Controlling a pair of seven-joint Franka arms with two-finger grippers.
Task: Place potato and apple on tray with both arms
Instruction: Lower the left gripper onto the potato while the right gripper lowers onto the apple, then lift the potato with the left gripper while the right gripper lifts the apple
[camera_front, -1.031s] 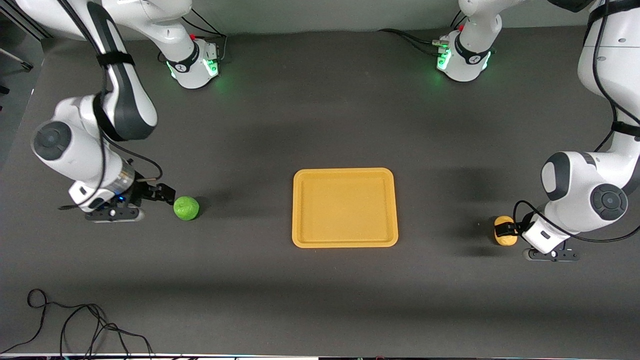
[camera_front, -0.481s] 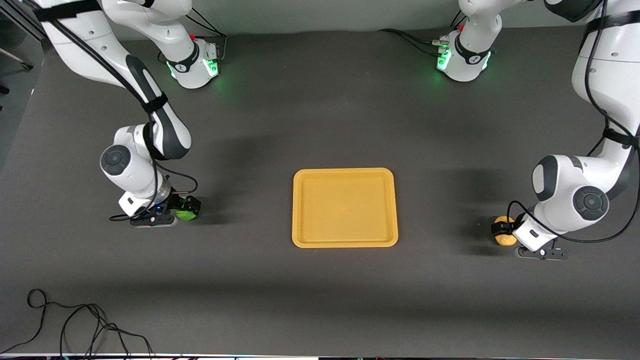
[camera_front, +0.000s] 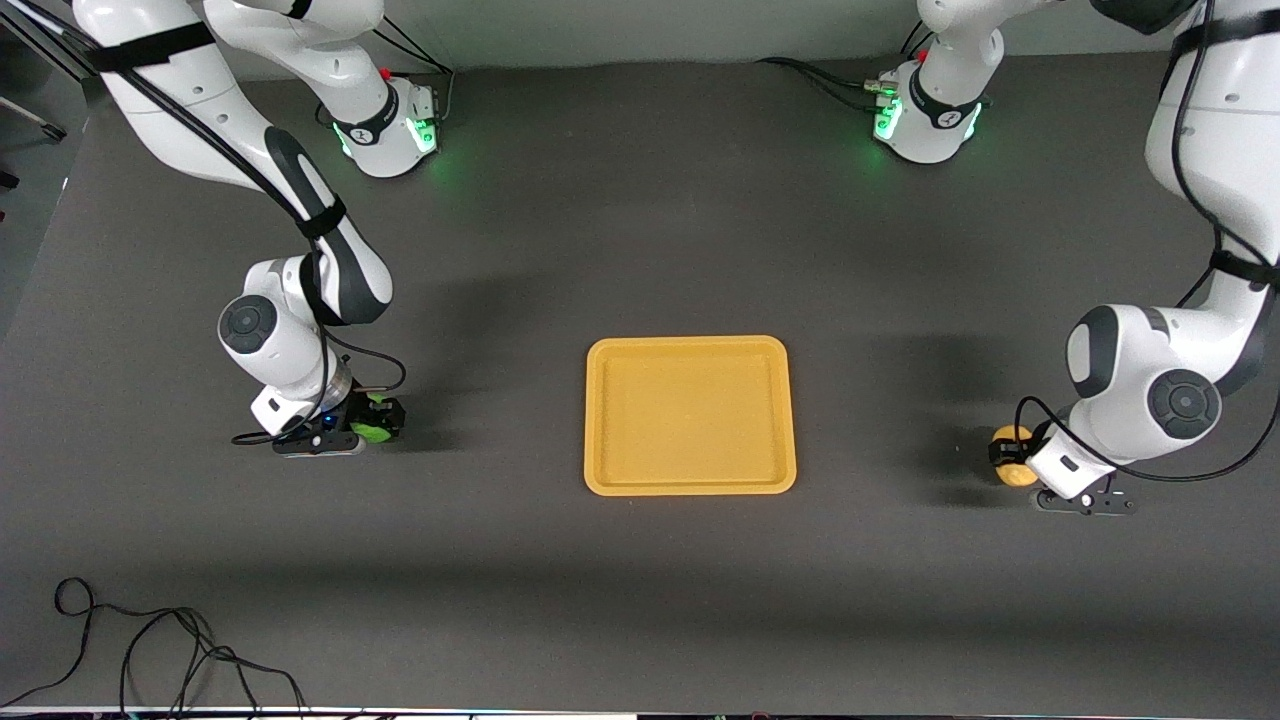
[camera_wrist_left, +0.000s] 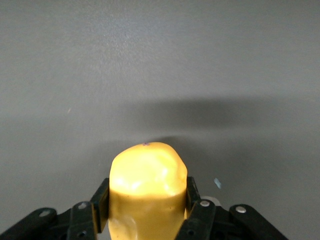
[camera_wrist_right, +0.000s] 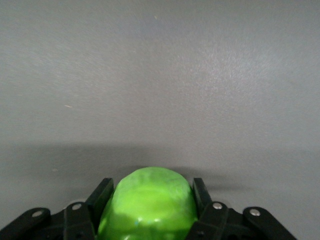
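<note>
The left gripper (camera_wrist_left: 145, 210) pinches the potato (camera_wrist_left: 146, 192) at the table's left-arm end; the right gripper (camera_wrist_right: 148, 215) pinches the apple (camera_wrist_right: 148, 202) at the right-arm end. The tray (camera_front: 690, 484) lies between them. Both are rounded, so either could slip when lifted

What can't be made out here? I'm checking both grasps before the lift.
- Underside of the potato: left wrist view, cut off by the picture's edge, left gripper fingers flanking it.
- Underside of the apple: right wrist view, same; right gripper.
- Front view: wrists cover most of both fruits, so table contact is unclear.
- Tray: absent from wrist views.
</note>
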